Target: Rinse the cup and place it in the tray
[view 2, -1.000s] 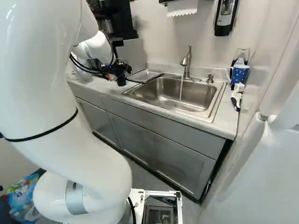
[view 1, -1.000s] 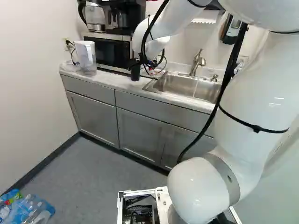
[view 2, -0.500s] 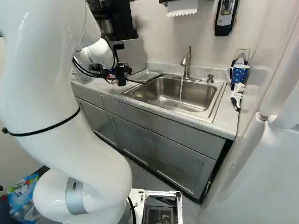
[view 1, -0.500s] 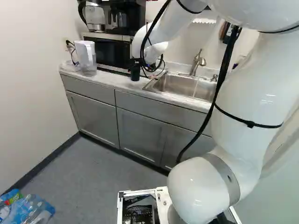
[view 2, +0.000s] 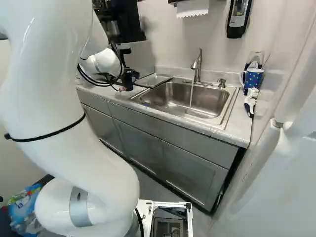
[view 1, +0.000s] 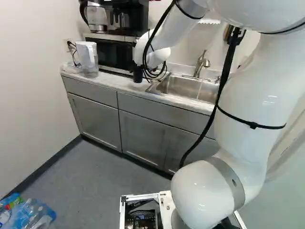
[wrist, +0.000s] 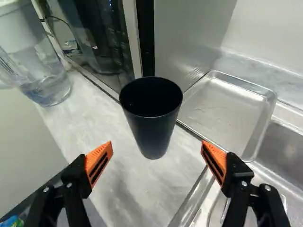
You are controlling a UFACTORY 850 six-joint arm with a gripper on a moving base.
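At the counter's left part my gripper (view 2: 131, 75) is by the black cup (view 1: 137, 75), largely hidden behind wrist and cables. In the wrist view the gripper (wrist: 156, 145) stands wide open, and the black cup (wrist: 152, 125) is upright on the counter ahead of the gap between the orange pads, touching neither. A shallow metal tray (wrist: 225, 111) lies beside the cup, near the sink (view 2: 185, 101); nothing is in it. Water runs from the faucet (view 2: 197, 66) into the basin.
A water pitcher (view 1: 87, 58) and the microwave (view 1: 114, 55) stand near the cup. At the sink's far side are a blue dotted mug (view 2: 253, 78) and a white brush (view 2: 250, 101). Plastic bottles (view 1: 29, 214) lie on the floor.
My upper arm and forearm have shifted, and the wrist has lowered slightly and levelled beside the cup. The cup has stayed in place, and the base has not moved.
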